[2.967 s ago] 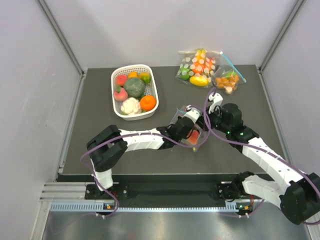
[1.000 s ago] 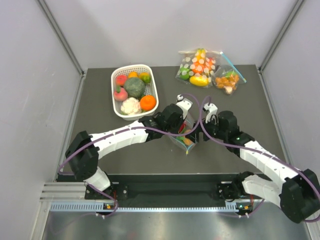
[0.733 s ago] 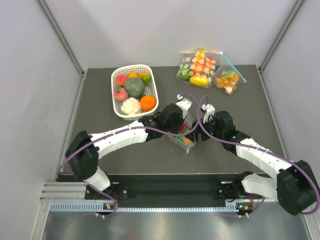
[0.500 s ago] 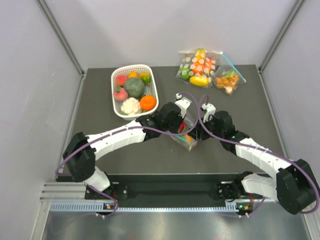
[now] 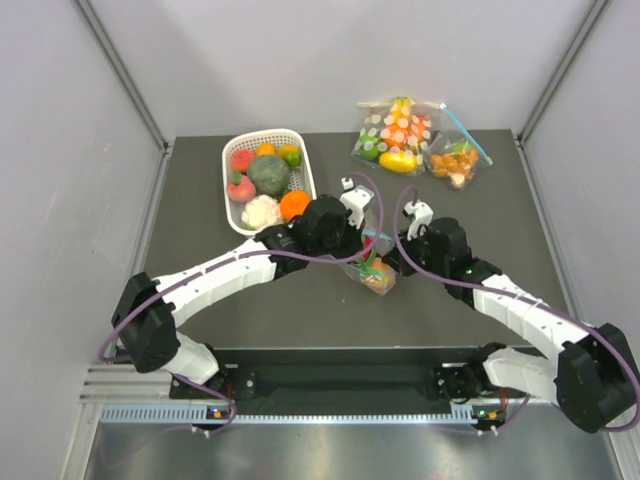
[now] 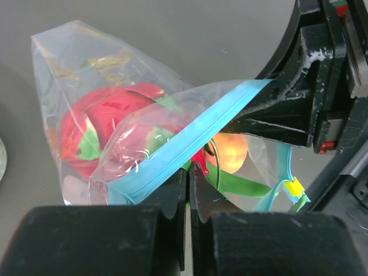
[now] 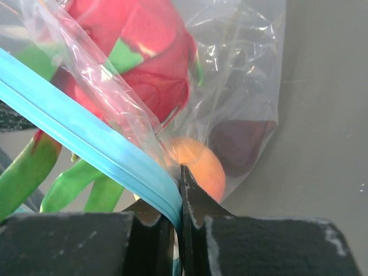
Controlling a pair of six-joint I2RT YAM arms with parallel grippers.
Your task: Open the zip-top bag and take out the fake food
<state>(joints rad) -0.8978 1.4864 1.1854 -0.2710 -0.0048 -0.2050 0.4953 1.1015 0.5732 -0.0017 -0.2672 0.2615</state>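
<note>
1. Where the left wrist camera looks along its own fingers, I see the left gripper (image 6: 188,172) clenched. Its black pads are pressed together on a lip of the zip-top bag (image 6: 86,69), just under the teal zip strip (image 6: 190,138).
2. The right gripper (image 7: 175,184) is clenched too, pinching the zip strip (image 7: 75,121) between its fingertips. The strip runs off toward 10 o'clock in that view.
3. In the left wrist view, a second teal length hangs toward 4 o'clock and carries a small yellow slider (image 6: 294,187). I cannot tell how wide the mouth gapes.
4. The fake food is inside the bag. A pink-red dragon fruit (image 6: 109,115) with green tips fills the clear plastic, and an orange peach (image 6: 230,150) sits beside it, toward the right gripper's black finger.
5. On the right wrist camera, the dragon fruit (image 7: 149,52) is at 12 o'clock. The peach (image 7: 198,164) lies just past the fingertips, and a dark red piece is behind it.
6. From overhead, both grippers meet near the middle of the table (image 5: 200,230). The bag (image 5: 378,275) hangs between them on the near side. I cannot tell whether its bottom touches the surface.
7. A white basket (image 5: 305,165) of produce sits at 11 o'clock, close to the left arm's wrist.
8. A polka-dot bag (image 5: 395,125) and a smaller bag of orange pieces (image 5: 455,160) lie at 1 o'clock, well apart from the grippers.
</note>
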